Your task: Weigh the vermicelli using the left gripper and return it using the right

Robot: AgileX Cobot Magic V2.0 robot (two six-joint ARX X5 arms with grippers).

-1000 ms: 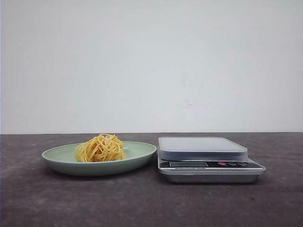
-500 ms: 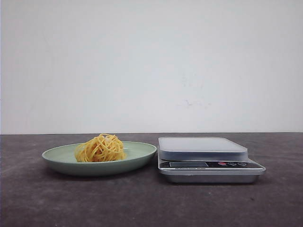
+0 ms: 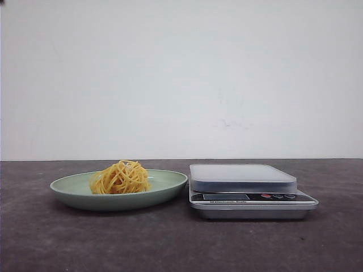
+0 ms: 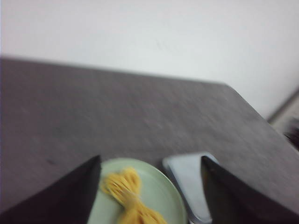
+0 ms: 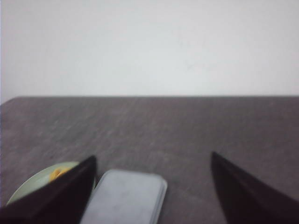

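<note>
The vermicelli (image 3: 120, 177) sits as 1 rounded golden clump on the pale green plate (image 3: 167, 182), a little left of the plate's middle in the front view; the plate rests on the dark table (image 3: 170, 243), just beside the kitchen scale (image 3: 249, 192), which stands to its right with its rim close to the plate's edge; the scale's platform (image 3: 242, 173) carries nothing, and its front panel shows a display and small buttons, too small to read.

Only a small dark bit of the left arm appears in the front view, at the top left corner; the right arm shows only through its own wrist camera. The left gripper (image 4: 149, 196) hangs above the plate with its 2 dark fingers (image 4: 70, 196) spread wide apart, the blurred yellow strands (image 4: 126, 193) and part of the plate (image 4: 163, 196) lying between them, untouched; a corner of the scale (image 4: 189, 179) shows beside the plate there.

The right gripper (image 5: 152, 191) is likewise spread, its 2 fingers (image 5: 60, 193) well apart and holding nothing; between them lies the scale's grey platform (image 5: 126, 198), with a sliver of the plate (image 5: 39, 179) and a bit of yellow vermicelli (image 5: 58, 173) at one side.
</note>
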